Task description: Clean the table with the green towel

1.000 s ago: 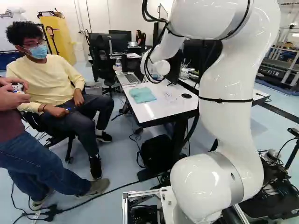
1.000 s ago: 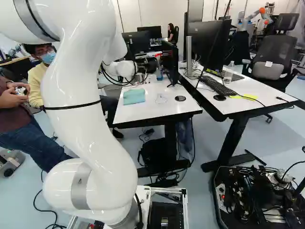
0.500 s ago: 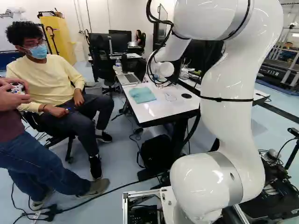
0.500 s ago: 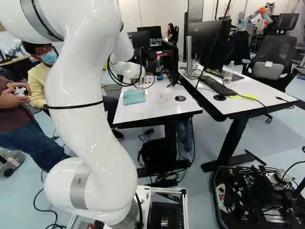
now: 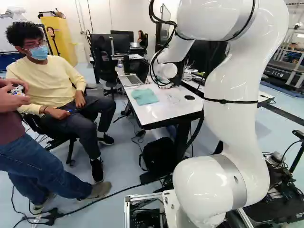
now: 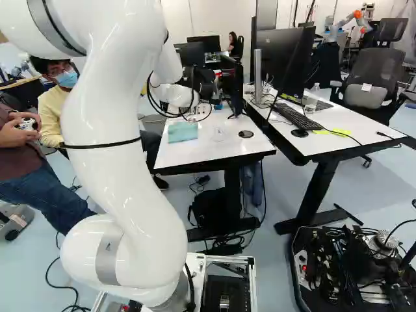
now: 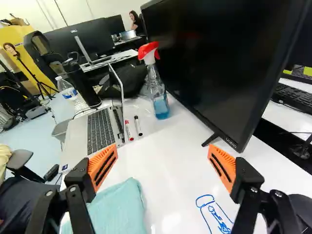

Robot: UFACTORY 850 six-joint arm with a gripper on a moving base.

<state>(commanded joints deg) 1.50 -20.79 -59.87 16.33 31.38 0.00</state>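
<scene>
The black gripper (image 6: 203, 79) is partly visible beyond the white wrist in the right base view, over the far part of the white table (image 6: 211, 151). In the wrist view, the orange-padded gripper (image 7: 162, 166) stands wide open, nothing held. The light green towel (image 7: 116, 210) lies folded on the tabletop, beside and partly behind one finger; it also shows as a flat towel (image 5: 144, 96) near the table's long edge in the left base view. Blue marker drawing (image 7: 214, 215) covers a patch of tabletop near the other finger.
Ahead of the gripper stand a laptop (image 7: 101, 129), two markers (image 7: 138, 126) and a spray bottle (image 7: 158, 92). A large monitor (image 7: 219, 63) rises close beside them. A second desk with a keyboard (image 6: 298, 117) adjoins. Another robot (image 6: 339, 25) stands far back.
Compared with a second ago, my wrist has shifted rightward in both base views; over the last half second it has hardly moved. Base and towel have stayed put.
</scene>
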